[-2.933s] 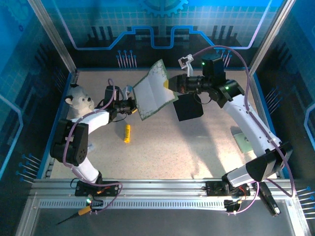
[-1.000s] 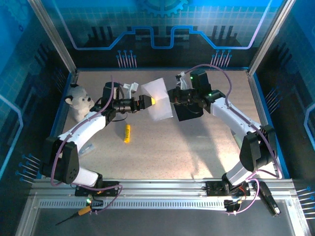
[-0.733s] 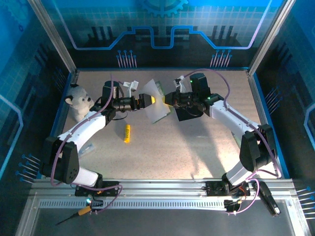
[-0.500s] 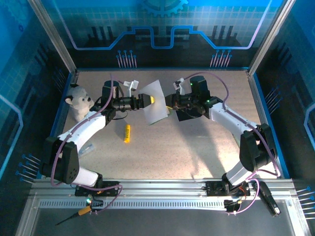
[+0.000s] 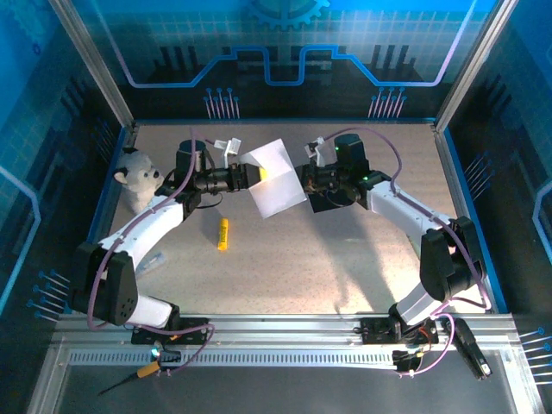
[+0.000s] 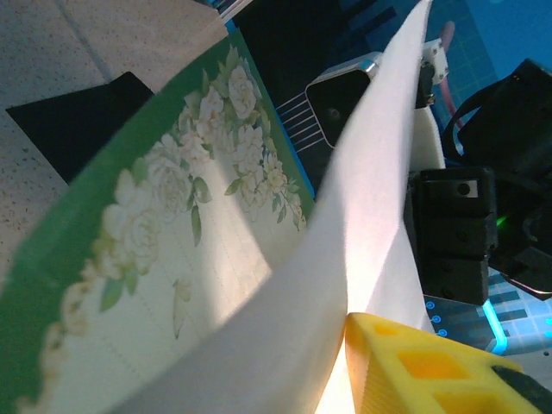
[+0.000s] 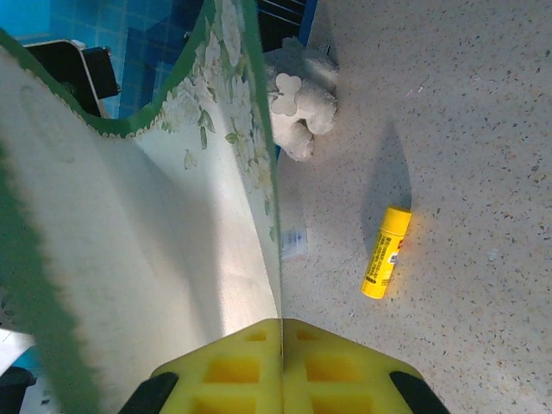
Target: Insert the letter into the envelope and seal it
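White arms [image 5: 147,226], purple cables [image 5: 390,153], yellow fingers [image 7: 228,369]

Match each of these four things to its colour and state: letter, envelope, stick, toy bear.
Things:
1. letter
2. envelope
3. stick
4. toy bear

States:
A. yellow, lying loose on the table
B. white, sitting by the left wall
C. green-bordered, curved, held up off the table
D. black, lying flat on the table

Pairs: 1-C, 2-D, 3-A, 4-B
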`<state>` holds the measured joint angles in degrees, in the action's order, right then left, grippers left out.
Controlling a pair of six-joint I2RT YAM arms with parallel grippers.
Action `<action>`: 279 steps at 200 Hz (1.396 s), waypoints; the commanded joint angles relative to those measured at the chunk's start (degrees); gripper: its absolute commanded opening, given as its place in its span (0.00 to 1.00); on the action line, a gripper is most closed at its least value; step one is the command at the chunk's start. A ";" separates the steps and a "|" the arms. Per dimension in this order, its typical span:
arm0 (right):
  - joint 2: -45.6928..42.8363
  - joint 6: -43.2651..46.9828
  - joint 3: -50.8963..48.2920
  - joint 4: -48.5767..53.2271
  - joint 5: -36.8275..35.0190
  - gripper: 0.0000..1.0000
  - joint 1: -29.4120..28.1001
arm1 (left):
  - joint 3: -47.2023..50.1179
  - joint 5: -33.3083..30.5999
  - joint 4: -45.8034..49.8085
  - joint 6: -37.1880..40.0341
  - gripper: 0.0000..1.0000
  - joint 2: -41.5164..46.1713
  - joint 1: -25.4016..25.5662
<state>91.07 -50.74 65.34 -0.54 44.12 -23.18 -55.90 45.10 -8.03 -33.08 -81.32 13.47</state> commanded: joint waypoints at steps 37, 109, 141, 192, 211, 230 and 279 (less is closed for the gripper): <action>-2.50 1.52 -1.49 0.63 0.34 0.12 1.55 | -0.01 2.16 -4.05 -2.32 0.33 1.91 -1.66; -4.10 4.88 -1.53 2.15 0.21 0.39 2.76 | 0.44 1.87 -5.81 -3.65 0.00 2.56 -2.78; -10.11 10.61 -4.15 4.75 -3.55 0.71 6.63 | -0.77 1.69 -6.62 -4.55 0.00 3.00 -4.79; -18.53 7.07 -13.20 -6.87 1.74 0.97 12.80 | -2.64 -3.00 -7.56 -6.35 0.00 3.76 -5.56; -18.49 3.86 -15.97 -13.46 5.12 0.98 12.40 | -1.79 -3.79 -9.78 -7.69 0.00 4.15 -5.56; -18.05 3.71 -16.20 -13.30 4.62 0.96 10.13 | -1.18 -3.53 -11.81 -9.52 0.00 4.41 -5.48; -15.58 -8.47 -22.50 -29.90 -5.31 0.94 0.22 | 2.99 -8.18 -17.19 -13.80 0.00 6.86 -4.97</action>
<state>73.58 -51.77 45.95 -18.79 43.99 -18.11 -54.78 40.12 -20.93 -44.14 -76.82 8.21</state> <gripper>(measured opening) 0.946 0.053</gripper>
